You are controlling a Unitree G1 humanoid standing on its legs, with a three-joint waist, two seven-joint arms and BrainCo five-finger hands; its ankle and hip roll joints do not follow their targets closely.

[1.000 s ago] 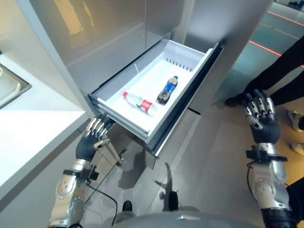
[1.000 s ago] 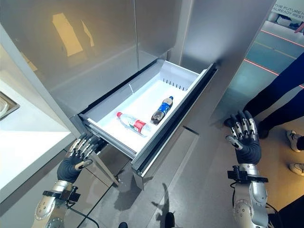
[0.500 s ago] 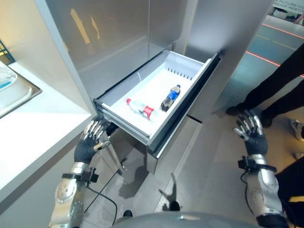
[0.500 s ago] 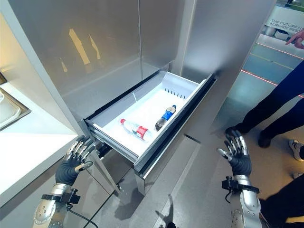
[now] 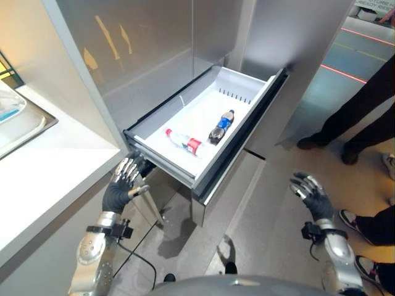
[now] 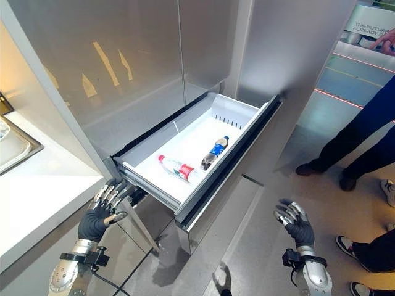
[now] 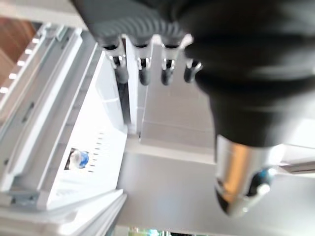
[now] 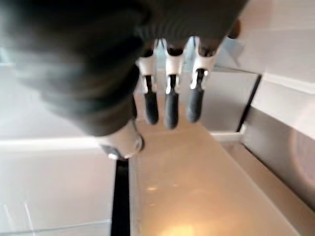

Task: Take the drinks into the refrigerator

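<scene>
With my left hand point(image 5: 122, 185) and right hand point(image 5: 310, 192) both loose and empty, I judge the water bottle point(image 5: 183, 140) and cola bottle point(image 5: 221, 126) in the drawer point(image 5: 247, 86) light, smooth, roll-prone, best gripped mid-body.

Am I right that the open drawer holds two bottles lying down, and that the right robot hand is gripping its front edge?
Not quite. The drawer does hold two bottles lying down, the water bottle and the cola bottle, but the right robot hand hangs open, apart from it, holding nothing. The right eye view shows this.
</scene>
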